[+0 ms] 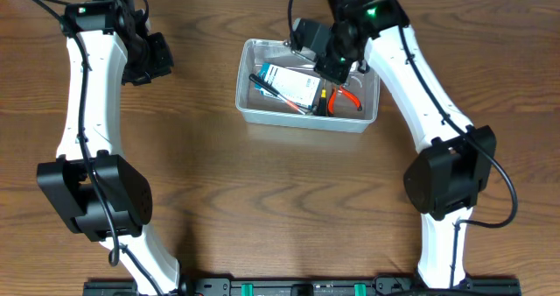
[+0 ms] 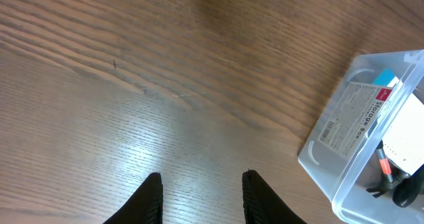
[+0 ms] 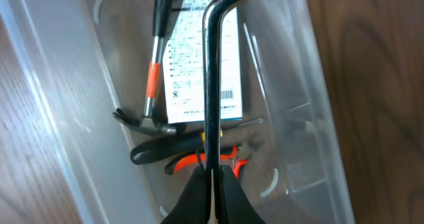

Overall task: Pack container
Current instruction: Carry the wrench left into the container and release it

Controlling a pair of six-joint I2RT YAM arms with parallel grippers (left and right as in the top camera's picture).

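1. Over the right end of the container (image 1: 302,121), which is sitting on the table (image 2: 132,85), the right claw (image 3: 212,174) is hanging and pinching a bent metal rod (image 3: 211,85).
2. Under that rod, a labelled box (image 3: 199,71), a hammer (image 3: 154,78) and orange-handled pliers (image 3: 189,161) are lying inside the container.
3. Well left of the container, the left claw (image 2: 201,197) is hovering with its fingers spread.

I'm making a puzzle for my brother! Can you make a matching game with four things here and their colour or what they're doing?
Things:
1. left tool
2. bent metal key
3. pliers
4. container

Clues:
A. orange handles
B. clear plastic
C. gripped by the right tool
D. open above the table

Pairs: 1-D, 2-C, 3-A, 4-B
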